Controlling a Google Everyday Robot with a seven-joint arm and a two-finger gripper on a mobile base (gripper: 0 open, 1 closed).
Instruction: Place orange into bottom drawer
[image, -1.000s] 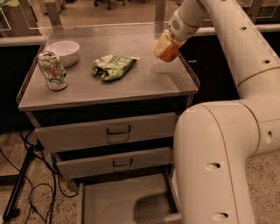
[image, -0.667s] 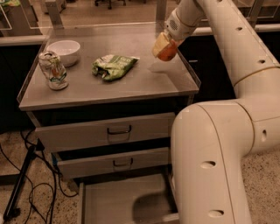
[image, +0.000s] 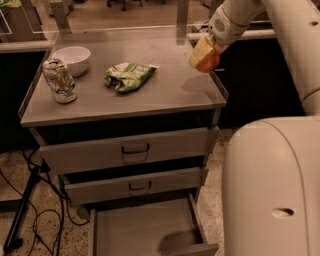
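Note:
My gripper (image: 204, 56) hangs above the right edge of the grey cabinet top (image: 150, 100), shut on the orange (image: 206, 63), which shows as a round orange shape between the pale fingers. The orange is held clear of the surface. The bottom drawer (image: 145, 230) is pulled open below, a flat grey tray with nothing in it that I can see. The two upper drawers (image: 130, 150) with black handles are shut.
A white bowl (image: 71, 58), a crushed can (image: 59, 81) and a green snack bag (image: 128, 76) lie on the cabinet top. My white arm body (image: 272, 185) fills the right side. Black cables (image: 30, 210) run along the floor at left.
The gripper with the orange has shifted to the right, toward the cabinet top's right edge, staying off the surface. The objects on the top have not moved.

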